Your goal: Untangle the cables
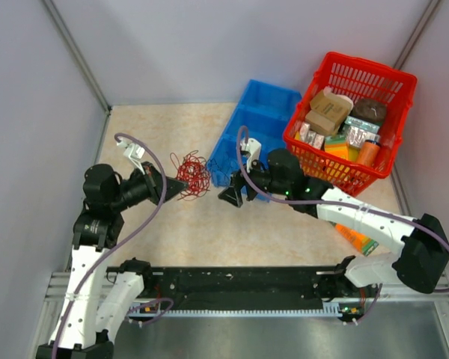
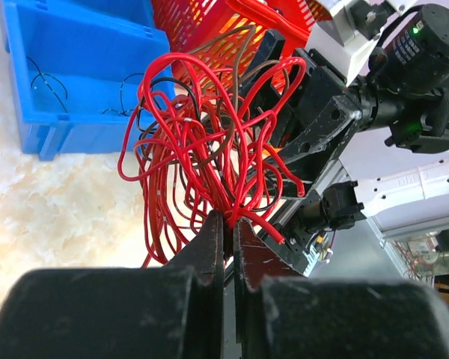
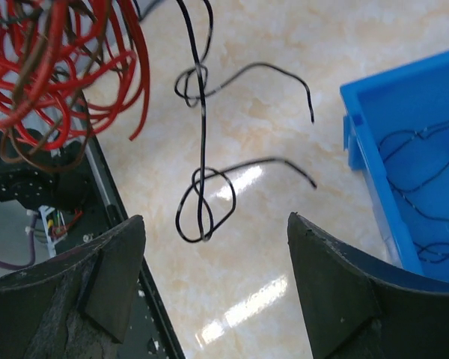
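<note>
A tangled bundle of thin cables point(image 1: 192, 176), mostly bright red with some dark brown-black strands, hangs above the table. My left gripper point(image 1: 181, 193) is shut on the bundle's upper part; the left wrist view shows the red loops point(image 2: 209, 142) fanning out from the closed fingertips point(image 2: 229, 221). My right gripper point(image 1: 232, 196) is open and empty, just right of the bundle. In the right wrist view a loose black cable point(image 3: 202, 194) dangles in loops between and beyond the open fingers point(image 3: 120, 262), with the red tangle point(image 3: 52, 75) at upper left.
A blue bin point(image 1: 254, 127) behind the right gripper holds a few thin black cables point(image 3: 426, 172). A red basket point(image 1: 352, 120) of packaged goods stands at the back right. An orange box point(image 1: 357, 239) lies under the right arm. Walls enclose the table.
</note>
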Tool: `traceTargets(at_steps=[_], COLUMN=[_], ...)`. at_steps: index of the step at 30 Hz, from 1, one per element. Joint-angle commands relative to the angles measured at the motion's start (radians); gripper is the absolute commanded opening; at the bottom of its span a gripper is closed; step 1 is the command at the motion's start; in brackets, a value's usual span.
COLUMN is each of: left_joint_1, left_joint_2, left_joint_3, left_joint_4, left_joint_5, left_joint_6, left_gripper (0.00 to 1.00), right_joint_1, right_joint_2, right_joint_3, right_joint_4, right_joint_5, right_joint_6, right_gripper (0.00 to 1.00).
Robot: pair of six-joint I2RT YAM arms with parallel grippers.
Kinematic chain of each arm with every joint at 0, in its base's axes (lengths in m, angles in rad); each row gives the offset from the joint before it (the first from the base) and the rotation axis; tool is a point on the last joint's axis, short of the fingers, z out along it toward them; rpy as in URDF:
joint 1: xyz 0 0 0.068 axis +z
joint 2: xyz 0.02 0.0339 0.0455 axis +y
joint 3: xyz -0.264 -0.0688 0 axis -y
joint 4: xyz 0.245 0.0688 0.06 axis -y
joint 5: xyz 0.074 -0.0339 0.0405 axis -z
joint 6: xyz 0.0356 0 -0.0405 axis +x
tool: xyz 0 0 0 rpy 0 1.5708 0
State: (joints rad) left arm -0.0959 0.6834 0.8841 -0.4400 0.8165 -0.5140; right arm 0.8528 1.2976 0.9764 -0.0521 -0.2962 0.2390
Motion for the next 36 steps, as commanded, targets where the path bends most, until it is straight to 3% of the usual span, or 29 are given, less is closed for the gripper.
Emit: traceTargets(at_steps=[1, 7, 12, 14, 17, 20, 22, 25, 31, 36], left_joint_1=[0.002, 0.002, 0.002, 0.002, 0.002, 0.002, 0.002, 0.004, 0.005, 0.005], left_joint_2=[-0.008, -0.01, -0.01, -0.012, -0.005, 0.014, 0.039, 0.074, 0.151, 0.228], left_joint_3=[0.041, 0.03, 0.024, 0.024, 0.039, 0.068, 0.07, 0.024, -0.135, -0.263], left_joint_4=[-0.006, 0.02, 0.034, 0.032, -0.018, -0.144, -0.247, -0.289, -0.181, -0.085], left_joint_5=[0.039, 0.068, 0.076, 0.075, 0.011, -0.178, -0.391, -0.586, -0.596, -0.629], left_joint_6=[0.028, 0.003, -0.014, -0.012, 0.005, 0.029, 0.003, -0.061, -0.145, -0.178], left_gripper=[0.0, 0.0, 0.0, 0.0, 0.0, 0.0, 0.0, 0.0, 0.0, 0.0], right_joint_1=[0.002, 0.002, 0.008, 0.017, 0.034, 0.04, 0.04, 0.031, 0.023, 0.022], right_joint_2=[-0.038, 0.008, 0.086, 0.098, 0.085, 0.022, -0.042, -0.168, -0.359, -0.454], right_joint_3=[-0.03, -0.001, 0.044, 0.056, 0.084, 0.064, 0.013, -0.054, -0.079, 0.001], right_joint_4=[0.225, 0.25, 0.296, 0.304, 0.198, 0.054, -0.024, -0.093, -0.213, -0.281], right_joint_5=[-0.072, 0.052, 0.002, 0.005, 0.144, 0.444, 0.613, 0.762, 0.887, 0.937], right_joint_6=[0.051, 0.117, 0.151, 0.157, 0.137, 0.177, 0.189, 0.209, 0.212, 0.186], right_gripper=[0.76, 0.7, 0.57, 0.41, 0.0, 0.0, 0.0, 0.0, 0.0, 0.0])
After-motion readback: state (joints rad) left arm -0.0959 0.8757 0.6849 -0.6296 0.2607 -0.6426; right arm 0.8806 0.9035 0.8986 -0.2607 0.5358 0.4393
